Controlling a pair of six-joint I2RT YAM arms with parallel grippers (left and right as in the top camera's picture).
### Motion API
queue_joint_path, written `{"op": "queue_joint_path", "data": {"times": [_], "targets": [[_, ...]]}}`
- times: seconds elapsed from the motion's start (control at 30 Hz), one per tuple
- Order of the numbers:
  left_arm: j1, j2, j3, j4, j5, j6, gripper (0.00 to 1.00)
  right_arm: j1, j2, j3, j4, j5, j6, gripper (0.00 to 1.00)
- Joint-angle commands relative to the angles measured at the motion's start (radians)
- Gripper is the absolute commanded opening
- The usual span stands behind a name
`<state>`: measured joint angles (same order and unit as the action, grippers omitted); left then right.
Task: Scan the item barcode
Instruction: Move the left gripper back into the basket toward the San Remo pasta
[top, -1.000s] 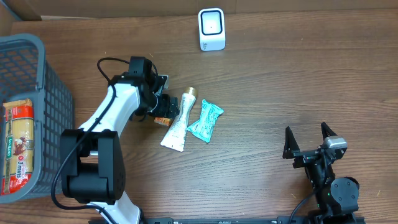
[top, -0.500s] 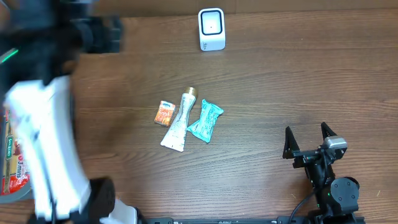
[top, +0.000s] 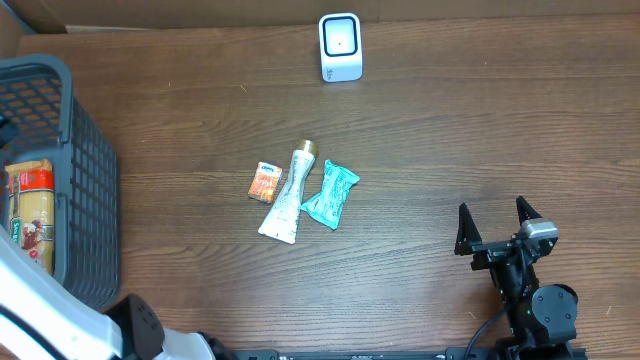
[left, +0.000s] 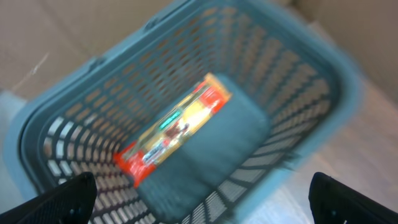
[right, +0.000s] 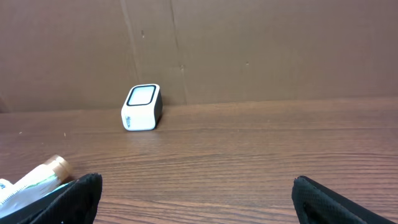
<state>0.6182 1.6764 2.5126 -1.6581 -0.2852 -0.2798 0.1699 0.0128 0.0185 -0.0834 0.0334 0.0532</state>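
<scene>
Right arm (top: 530, 295): matte black throughout. Right fingers (top: 464, 232): two slim black blades with pointed tips, mounted on a black crossbar. A small light-grey block (top: 538, 231) sits on top by one finger. Round black joint housing (top: 549, 305) sits below it. A thin black cable (top: 487, 328) curves off its side.

Left arm (top: 40, 312): smooth white shell, only part in frame, with a rounded black joint (top: 141, 318) next to it.

Wrist views: left fingers (left: 62, 198) are dark rounded wedges, blurred. The right pair looks the same but sharper, matte black.
</scene>
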Motion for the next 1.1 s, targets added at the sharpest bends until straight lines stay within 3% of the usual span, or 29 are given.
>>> {"op": "queue_joint_path", "data": {"times": [0.0,0.5,0.73,1.07], "targets": [[0.065,-0.008,-0.126,0.045,-0.034,-0.065,1.00,-0.002,-0.010,-0.011,0.003,0.007,0.007,1.00],[0.234,-0.006,-0.647,0.322,0.069,0.061,1.00,-0.002,-0.010,-0.011,0.003,0.007,0.007,1.00],[0.245,-0.003,-0.853,0.557,0.070,0.231,1.00,-0.002,-0.010,-0.011,0.003,0.007,0.007,1.00],[0.246,0.007,-1.149,1.005,0.069,0.632,1.00,-0.002,-0.010,-0.011,0.003,0.007,0.007,1.00]]}}
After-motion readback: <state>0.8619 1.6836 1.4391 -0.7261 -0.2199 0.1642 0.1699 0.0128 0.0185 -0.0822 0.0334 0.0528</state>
